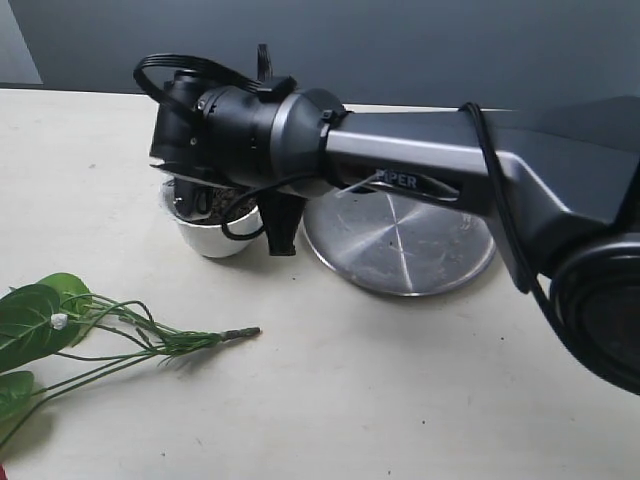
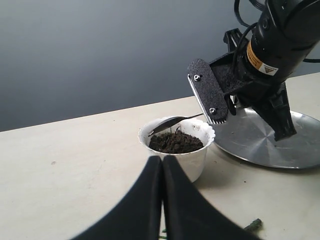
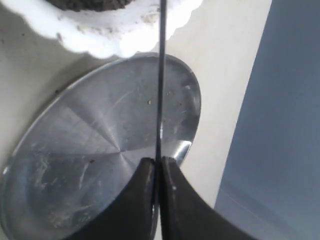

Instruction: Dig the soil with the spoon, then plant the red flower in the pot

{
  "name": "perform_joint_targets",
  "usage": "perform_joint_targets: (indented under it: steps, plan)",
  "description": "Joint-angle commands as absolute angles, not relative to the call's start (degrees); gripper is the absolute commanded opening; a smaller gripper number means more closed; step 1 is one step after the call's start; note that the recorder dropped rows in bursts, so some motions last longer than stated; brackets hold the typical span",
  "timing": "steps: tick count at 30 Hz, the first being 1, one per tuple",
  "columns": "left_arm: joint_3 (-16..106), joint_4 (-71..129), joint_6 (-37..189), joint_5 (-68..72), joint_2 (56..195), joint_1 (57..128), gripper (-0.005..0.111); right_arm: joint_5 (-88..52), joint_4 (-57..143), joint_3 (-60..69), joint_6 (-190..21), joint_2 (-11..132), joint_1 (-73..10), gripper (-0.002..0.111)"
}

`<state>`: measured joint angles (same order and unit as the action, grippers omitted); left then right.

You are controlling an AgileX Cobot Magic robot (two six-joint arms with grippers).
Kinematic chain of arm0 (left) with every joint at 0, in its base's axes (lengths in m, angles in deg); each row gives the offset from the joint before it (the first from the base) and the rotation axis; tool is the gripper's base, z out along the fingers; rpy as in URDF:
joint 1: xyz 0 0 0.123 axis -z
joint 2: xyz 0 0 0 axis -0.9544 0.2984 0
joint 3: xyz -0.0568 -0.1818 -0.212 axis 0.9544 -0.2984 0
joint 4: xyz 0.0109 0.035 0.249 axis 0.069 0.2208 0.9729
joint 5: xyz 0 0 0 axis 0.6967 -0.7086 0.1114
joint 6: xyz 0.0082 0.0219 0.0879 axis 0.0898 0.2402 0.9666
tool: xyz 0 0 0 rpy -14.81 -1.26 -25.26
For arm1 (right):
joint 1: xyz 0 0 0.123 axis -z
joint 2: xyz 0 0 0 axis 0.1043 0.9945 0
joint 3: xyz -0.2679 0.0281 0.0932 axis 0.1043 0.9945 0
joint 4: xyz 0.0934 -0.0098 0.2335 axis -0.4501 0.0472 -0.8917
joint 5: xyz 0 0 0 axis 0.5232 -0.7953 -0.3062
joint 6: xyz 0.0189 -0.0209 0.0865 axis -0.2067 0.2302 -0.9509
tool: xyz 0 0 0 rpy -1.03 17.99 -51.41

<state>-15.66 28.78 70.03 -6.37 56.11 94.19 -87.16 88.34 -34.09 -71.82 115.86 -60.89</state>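
We see one pot standing just beside one steel plate, near the table's far edge; the near half of the table is bare except for the flower, which lies flat at the left with its stem tip pointing toward the middle and its leaves running off the frame edge. Only a sliver of red shows at the bottom left corner.

Our right gripper has its fingers pressed together on the spoon handle, and the arm stretches across the plate to the pot. From the exterior camera the wrist hides the spoon bowl and most of the pot's mouth. The left wrist camera fills that in: the spoon bowl sits over the far rim of the pot, just above the soil, which fills the pot close to its scalloped rim. The left gripper is closed on nothing, well short of the pot. The right wrist camera shows the handle crossing the plate and the pot's rim
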Motion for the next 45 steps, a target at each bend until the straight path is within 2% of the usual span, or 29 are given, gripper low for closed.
perform_joint_targets:
  steps: [1, 18, 33, 45]
  plan:
    - [-15.78, 28.78, 69.82, -5.63, 55.85, 94.57, 0.001, -87.81, 84.39, -34.71, -74.55, 116.12, -58.58, -0.001]
    - [-15.78, 28.78, 69.82, -5.63, 55.85, 94.57, 0.001, -87.81, 82.06, -34.95, -74.4, 119.55, -57.94, -0.001]
    - [-15.78, 28.78, 69.82, -5.63, 55.85, 94.57, 0.001, -87.81, 82.28, -34.95, -74.39, 114.54, -58.04, -0.001]
    - [-15.78, 28.78, 69.82, -5.63, 55.85, 94.57, 0.001, -87.81, 97.28, -34.95, -64.71, 115.31, -59.76, -0.001]
